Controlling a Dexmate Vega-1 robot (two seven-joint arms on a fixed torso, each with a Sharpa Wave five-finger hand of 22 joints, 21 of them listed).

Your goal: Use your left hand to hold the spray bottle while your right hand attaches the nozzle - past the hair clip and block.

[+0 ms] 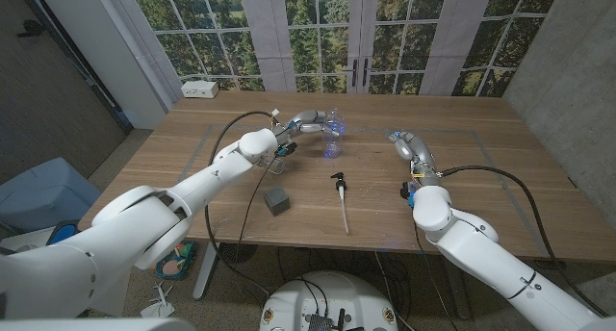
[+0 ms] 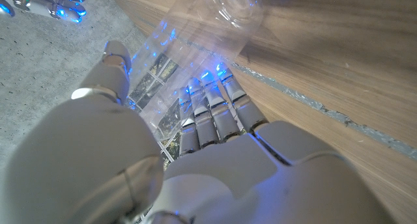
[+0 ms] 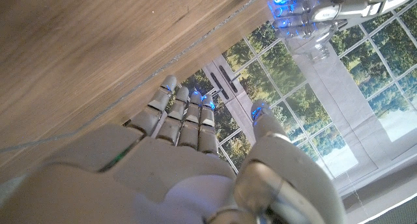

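My left hand (image 1: 310, 121) grips a clear spray bottle (image 1: 333, 137) past the table's middle; it looks roughly upright. In the left wrist view my fingers (image 2: 215, 107) wrap the clear bottle (image 2: 189, 61), whose open neck (image 2: 238, 6) has no nozzle on it. The black-headed nozzle (image 1: 341, 190) with its long white tube lies on the table nearer me. My right hand (image 1: 409, 146) is off to the bottle's right, fingers apart and holding nothing (image 3: 195, 152). The right wrist view shows the left hand (image 3: 306, 9) and the bottle (image 3: 320, 51) beyond it.
A grey block (image 1: 278, 200) sits left of the nozzle. A white box (image 1: 200, 89) stands at the table's far left corner. Windows run behind the table.
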